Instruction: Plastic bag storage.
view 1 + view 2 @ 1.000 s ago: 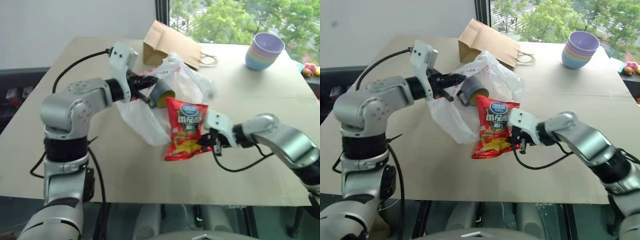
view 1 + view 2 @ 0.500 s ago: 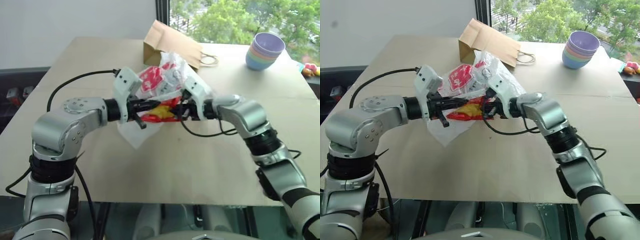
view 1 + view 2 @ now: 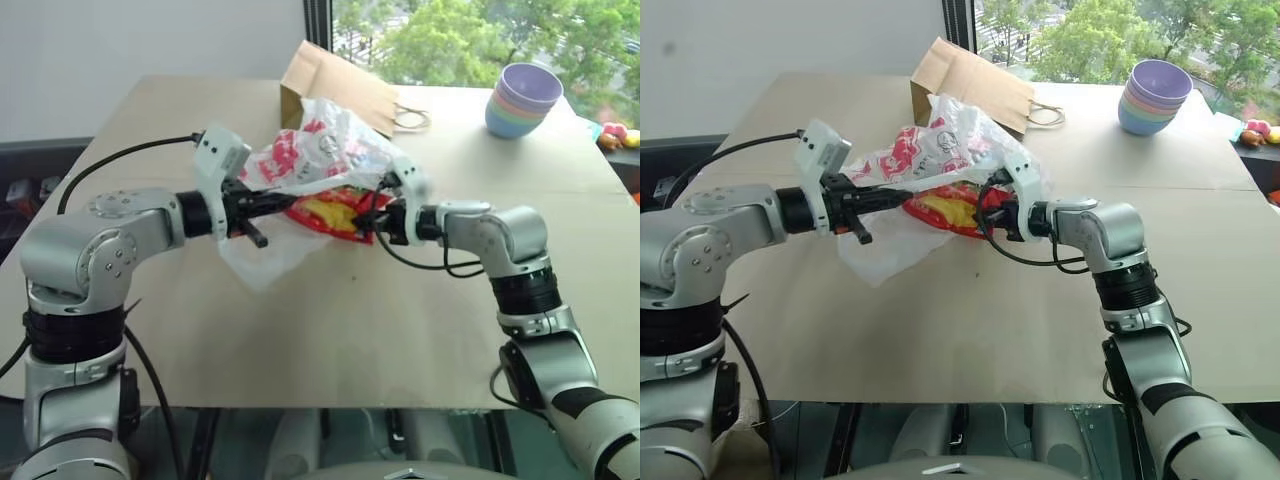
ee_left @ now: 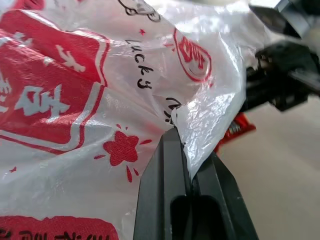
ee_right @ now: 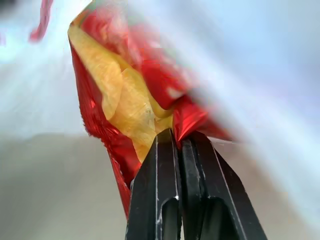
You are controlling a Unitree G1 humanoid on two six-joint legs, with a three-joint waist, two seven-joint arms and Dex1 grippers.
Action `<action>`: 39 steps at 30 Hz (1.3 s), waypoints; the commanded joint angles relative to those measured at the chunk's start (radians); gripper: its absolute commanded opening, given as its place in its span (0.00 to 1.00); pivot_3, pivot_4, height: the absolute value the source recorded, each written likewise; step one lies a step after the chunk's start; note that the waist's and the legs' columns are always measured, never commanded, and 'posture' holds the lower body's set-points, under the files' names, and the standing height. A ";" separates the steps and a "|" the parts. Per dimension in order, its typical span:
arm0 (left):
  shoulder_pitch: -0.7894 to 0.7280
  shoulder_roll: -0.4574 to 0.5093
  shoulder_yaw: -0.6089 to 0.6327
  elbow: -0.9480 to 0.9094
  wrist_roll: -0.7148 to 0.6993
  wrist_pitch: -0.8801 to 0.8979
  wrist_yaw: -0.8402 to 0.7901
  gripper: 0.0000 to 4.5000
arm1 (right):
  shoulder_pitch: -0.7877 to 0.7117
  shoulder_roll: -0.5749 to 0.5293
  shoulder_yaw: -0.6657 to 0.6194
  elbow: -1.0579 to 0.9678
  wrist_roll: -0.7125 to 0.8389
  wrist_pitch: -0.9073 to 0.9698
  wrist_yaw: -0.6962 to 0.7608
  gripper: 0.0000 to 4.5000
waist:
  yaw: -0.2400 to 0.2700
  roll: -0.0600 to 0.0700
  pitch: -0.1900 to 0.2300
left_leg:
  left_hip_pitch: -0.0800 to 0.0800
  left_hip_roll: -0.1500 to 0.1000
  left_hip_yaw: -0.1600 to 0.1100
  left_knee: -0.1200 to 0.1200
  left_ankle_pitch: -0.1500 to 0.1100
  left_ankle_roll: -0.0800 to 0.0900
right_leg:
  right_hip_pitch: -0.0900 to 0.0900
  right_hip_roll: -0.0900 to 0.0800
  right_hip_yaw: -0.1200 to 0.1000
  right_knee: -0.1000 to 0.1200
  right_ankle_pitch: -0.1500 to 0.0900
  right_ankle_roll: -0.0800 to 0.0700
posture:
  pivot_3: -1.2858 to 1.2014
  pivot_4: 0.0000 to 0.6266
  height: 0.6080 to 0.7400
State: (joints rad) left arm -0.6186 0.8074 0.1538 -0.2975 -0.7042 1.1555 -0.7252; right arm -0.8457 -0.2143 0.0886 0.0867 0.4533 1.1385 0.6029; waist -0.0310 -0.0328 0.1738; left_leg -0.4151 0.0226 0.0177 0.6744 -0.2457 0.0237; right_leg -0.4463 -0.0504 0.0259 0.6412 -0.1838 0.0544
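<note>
Left gripper clamped on the plastic bag, raised above the worktop; right gripper, clamped on the red snack packet, has carried it from hanging outside to under the bag's film.

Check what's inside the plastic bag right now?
The red snack packet sits partly inside the plastic bag, its end pinched by the right claw. The left claw holds the bag's edge. Anything deeper is hidden by the crumpled printed film.
</note>
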 commanded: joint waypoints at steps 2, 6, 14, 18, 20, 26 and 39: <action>-0.008 0.021 0.014 -0.016 -0.043 -0.017 -0.056 0.00 | -0.073 0.053 -0.028 0.027 0.013 -0.006 -0.032 0.01 | -0.011 0.000 0.000 | 0.000 0.000 0.001 0.000 0.000 0.000 | 0.000 0.000 0.001 0.000 0.000 0.000 | 0.52 0.24 1.00; -0.063 -0.048 0.039 -0.008 -0.100 0.039 0.000 0.00 | -0.126 0.147 0.010 0.106 -0.037 -0.084 -0.089 0.01 | -0.010 0.000 0.000 | 0.000 0.000 0.000 0.000 0.000 0.000 | 0.000 0.000 0.000 0.000 0.000 0.000 | 0.52 0.24 1.00; -0.100 -0.174 0.099 -0.009 -0.143 0.105 0.161 0.00 | -0.103 0.326 0.100 0.242 -0.163 -0.421 -0.127 0.43 | -0.007 0.000 0.000 | -0.001 0.000 0.000 -0.001 0.000 0.000 | -0.001 -0.001 0.000 0.000 0.000 0.000 | 0.52 0.24 1.00; -0.079 -0.195 0.114 -0.003 -0.122 0.087 0.215 0.00 | -0.031 0.288 0.082 0.123 -0.142 -0.431 -0.104 0.82 | -0.007 0.000 0.000 | -0.001 -0.001 -0.001 -0.001 0.000 0.000 | -0.001 -0.002 0.000 -0.001 0.000 0.000 | 0.52 0.24 1.00; -0.076 -0.198 0.114 0.010 -0.114 0.069 0.224 0.00 | 0.024 0.225 0.092 -0.002 -0.126 -0.395 -0.064 1.00 | -0.006 0.000 0.000 | -0.001 -0.001 -0.002 -0.002 0.000 0.000 | -0.001 -0.002 -0.001 -0.001 0.000 0.000 | 0.52 0.24 1.00; -0.059 -0.191 0.097 0.029 -0.091 0.020 0.223 0.00 | 0.159 -0.034 0.134 -0.360 -0.216 -0.416 -0.049 1.00 | -0.007 0.001 0.000 | -0.001 -0.002 -0.001 -0.002 0.000 0.000 | -0.001 -0.002 -0.001 -0.001 0.000 0.000 | 0.52 0.24 1.00; -0.084 -0.182 0.070 0.052 -0.069 -0.027 0.208 0.00 | 0.107 0.072 0.045 -0.093 -0.370 -0.440 -0.369 1.00 | -0.010 0.000 0.000 | 0.001 -0.001 0.001 -0.002 0.000 0.000 | -0.001 0.000 0.002 0.000 0.000 0.000 | 0.52 0.24 1.00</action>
State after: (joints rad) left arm -0.6811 0.6143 0.2224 -0.2250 -0.7680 1.1449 -0.5066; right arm -0.6827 -0.1705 0.1787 -0.0910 0.0899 0.7787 0.2764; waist -0.0406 -0.0325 0.1740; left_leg -0.4148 0.0219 0.0193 0.6727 -0.2455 0.0233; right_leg -0.4472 -0.0508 0.0279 0.6403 -0.1836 0.0547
